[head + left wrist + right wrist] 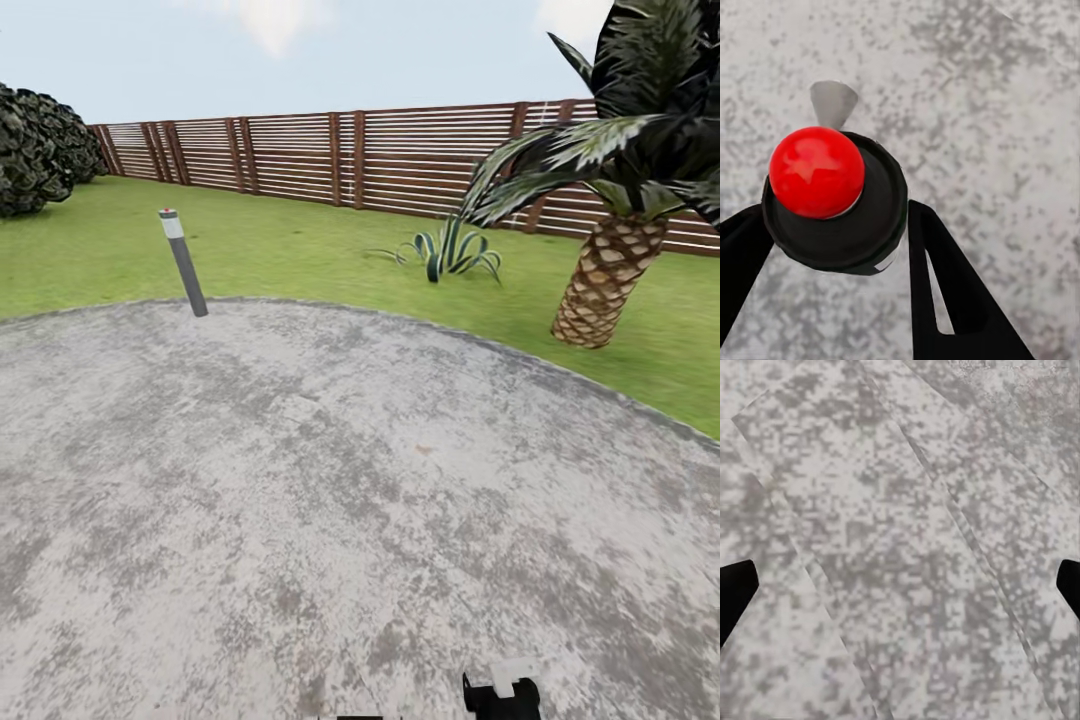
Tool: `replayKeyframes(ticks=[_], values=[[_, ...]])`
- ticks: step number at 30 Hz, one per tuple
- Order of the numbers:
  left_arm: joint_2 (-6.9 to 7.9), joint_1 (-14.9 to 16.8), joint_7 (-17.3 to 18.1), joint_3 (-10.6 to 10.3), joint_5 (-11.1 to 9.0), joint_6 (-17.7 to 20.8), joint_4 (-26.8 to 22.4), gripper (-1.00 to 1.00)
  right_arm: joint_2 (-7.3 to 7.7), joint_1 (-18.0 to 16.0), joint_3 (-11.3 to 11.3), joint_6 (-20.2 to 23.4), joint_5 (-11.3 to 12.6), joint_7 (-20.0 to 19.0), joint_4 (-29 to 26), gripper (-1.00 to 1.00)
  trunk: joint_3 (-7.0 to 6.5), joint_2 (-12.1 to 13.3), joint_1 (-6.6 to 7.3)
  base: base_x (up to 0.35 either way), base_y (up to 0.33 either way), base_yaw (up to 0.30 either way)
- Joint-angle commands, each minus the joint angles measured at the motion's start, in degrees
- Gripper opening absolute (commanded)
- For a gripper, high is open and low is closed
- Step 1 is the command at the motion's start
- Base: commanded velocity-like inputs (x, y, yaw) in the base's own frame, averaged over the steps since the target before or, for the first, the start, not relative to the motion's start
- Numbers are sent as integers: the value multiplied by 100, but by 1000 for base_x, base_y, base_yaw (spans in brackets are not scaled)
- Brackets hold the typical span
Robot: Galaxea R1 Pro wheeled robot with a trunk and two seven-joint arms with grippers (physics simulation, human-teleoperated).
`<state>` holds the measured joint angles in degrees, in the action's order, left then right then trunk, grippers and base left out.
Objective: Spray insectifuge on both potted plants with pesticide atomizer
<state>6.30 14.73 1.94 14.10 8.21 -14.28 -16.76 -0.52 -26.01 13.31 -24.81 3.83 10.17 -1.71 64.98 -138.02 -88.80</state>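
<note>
Atomizer end-on, red top camera-ward.

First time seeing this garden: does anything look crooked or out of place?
No: the slim dark post with a white band, at the far edge of the patio, only looks tilted from here but stands upright. Nothing else stands out.
</note>
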Motion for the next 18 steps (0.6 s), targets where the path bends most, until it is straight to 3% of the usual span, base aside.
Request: replayKeyframes(ticks=[1, 18], values=[[-5, 5, 21, 49, 58, -23, 7, -100, -1, -1, 49, -15, 39, 22, 4, 100, 4, -1, -2, 335, 0, 277], [-5, 6, 20, 49, 58, -23, 7, -100, -1, -1, 49, -15, 39, 25, 4, 100, 4, -1, -2, 335, 0, 278]])
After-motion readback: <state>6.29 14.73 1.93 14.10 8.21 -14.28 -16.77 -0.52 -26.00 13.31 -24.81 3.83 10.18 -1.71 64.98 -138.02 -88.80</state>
